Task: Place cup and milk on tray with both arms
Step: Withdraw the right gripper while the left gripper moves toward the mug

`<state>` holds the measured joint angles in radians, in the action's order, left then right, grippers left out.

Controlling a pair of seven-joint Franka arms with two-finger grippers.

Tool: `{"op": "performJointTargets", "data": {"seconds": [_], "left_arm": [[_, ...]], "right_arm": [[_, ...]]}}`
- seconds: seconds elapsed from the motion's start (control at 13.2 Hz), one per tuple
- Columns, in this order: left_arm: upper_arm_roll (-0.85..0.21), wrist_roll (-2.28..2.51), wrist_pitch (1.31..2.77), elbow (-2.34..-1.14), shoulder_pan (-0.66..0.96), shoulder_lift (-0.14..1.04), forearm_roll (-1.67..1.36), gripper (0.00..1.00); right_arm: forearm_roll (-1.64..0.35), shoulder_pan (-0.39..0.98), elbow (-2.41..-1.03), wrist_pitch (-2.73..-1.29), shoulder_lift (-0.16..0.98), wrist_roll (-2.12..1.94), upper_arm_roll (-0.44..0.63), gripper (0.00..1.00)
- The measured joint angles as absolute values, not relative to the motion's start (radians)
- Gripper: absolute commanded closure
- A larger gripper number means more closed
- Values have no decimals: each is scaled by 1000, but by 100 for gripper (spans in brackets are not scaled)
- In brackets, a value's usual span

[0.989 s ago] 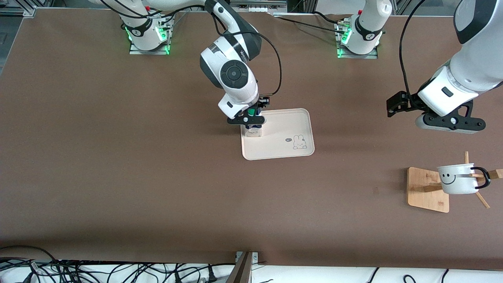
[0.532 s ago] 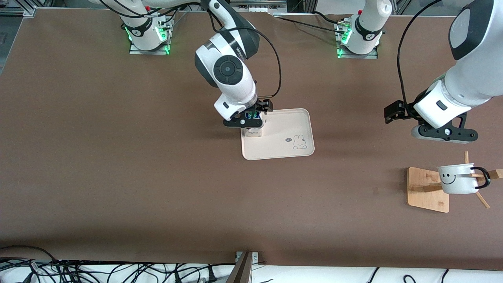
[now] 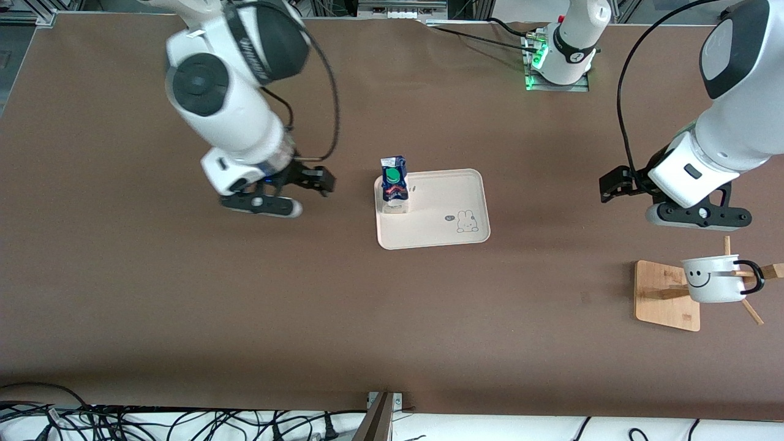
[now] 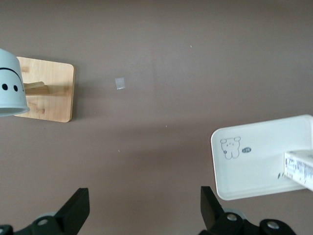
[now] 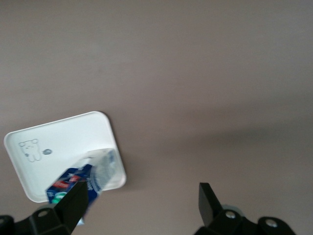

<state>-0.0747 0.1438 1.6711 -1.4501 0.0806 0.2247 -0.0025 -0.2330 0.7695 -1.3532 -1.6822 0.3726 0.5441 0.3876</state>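
Note:
The milk (image 3: 394, 184) stands upright on the tray (image 3: 441, 211), at the tray's end toward the right arm. My right gripper (image 3: 269, 199) is open and empty over bare table, apart from the tray toward the right arm's end. Its wrist view shows the milk (image 5: 83, 178) on the tray (image 5: 58, 142) beside my right gripper (image 5: 142, 203). The cup (image 3: 713, 278) hangs on a peg of the bamboo stand (image 3: 664, 297). My left gripper (image 3: 695, 215) is open and empty, high over the table between the tray and the cup. My left gripper (image 4: 143, 210) sees the cup (image 4: 10, 83).
The bamboo stand's base (image 4: 49, 90) lies at the left arm's end of the table, with wooden pegs sticking out. A small pale mark (image 4: 120, 83) is on the table near it. The tray (image 4: 254, 156) with its rabbit drawing shows in the left wrist view.
My right gripper let go of the milk, rose and moved off toward the right arm's end. The milk stays standing on the tray. My left gripper moved slightly toward the cup.

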Motion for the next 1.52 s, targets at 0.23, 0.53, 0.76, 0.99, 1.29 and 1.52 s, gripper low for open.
{"op": "performJointTargets", "data": {"seconds": [0.23, 0.53, 0.76, 0.99, 1.29, 1.52], "left_arm": [[-69, 242, 1793, -1507, 75, 214, -1, 0], [-86, 462, 1920, -1714, 75, 92, 116, 0], [-115, 666, 2020, -1869, 76, -14, 156, 0], [-115, 712, 2123, -1946, 58, -36, 157, 0], [-114, 718, 2279, -2073, 35, -87, 231, 0], [-114, 723, 2371, -2159, 0, -128, 258, 0]], "right_arm": [[-233, 767, -1357, -1533, 284, 450, 481, 0], [-197, 666, -1468, -1481, 129, 339, 464, 0], [-84, 409, -1563, -1481, 14, 272, 207, 0], [-71, 237, -1616, -1483, -39, 143, 90, 0], [-40, 119, -1632, -1486, -52, 50, 25, 0], [-18, 119, -1632, -1499, -54, 50, 13, 0]]}}
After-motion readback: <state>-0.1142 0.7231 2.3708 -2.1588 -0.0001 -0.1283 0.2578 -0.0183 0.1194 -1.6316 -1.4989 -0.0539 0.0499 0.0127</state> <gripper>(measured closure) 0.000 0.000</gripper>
